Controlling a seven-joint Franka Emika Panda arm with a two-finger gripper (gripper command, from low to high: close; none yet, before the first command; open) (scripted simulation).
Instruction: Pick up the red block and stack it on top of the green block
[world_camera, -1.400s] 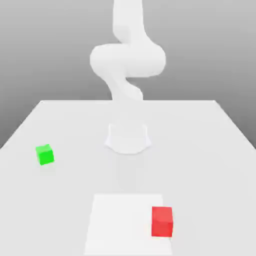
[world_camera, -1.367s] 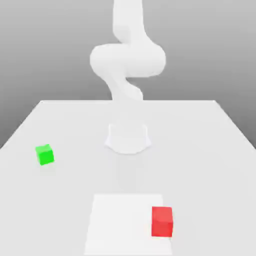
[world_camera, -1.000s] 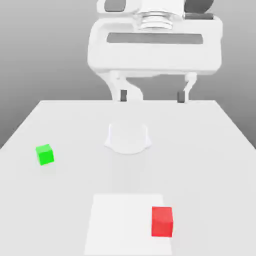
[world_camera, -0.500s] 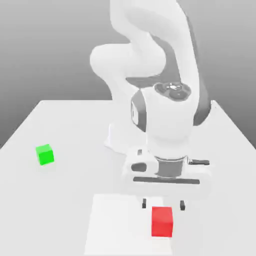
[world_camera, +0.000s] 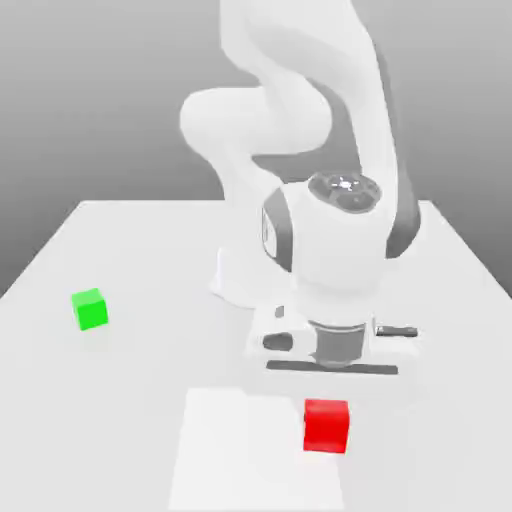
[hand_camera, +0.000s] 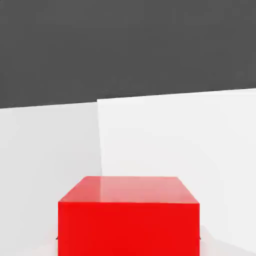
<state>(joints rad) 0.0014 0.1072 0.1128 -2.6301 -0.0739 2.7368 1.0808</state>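
The red block (world_camera: 326, 425) sits directly under my gripper (world_camera: 327, 402) near the front of the table, over a white square patch (world_camera: 240, 450). It stands a little higher in the exterior view than before, so the gripper is shut on it. In the hand view the red block (hand_camera: 128, 215) looms close, with the patch's edge behind it. The green block (world_camera: 90, 309) rests on the table at the exterior view's left, far from the gripper.
The white table (world_camera: 120, 400) spreads wide around both blocks. The arm's round base (world_camera: 232, 278) stands at the middle back, and the arm bends forward over the table's centre.
The arm swung down over the red block and the gripper went from open to shut on it. The block now sits slightly higher in the exterior view. The green block has not moved.
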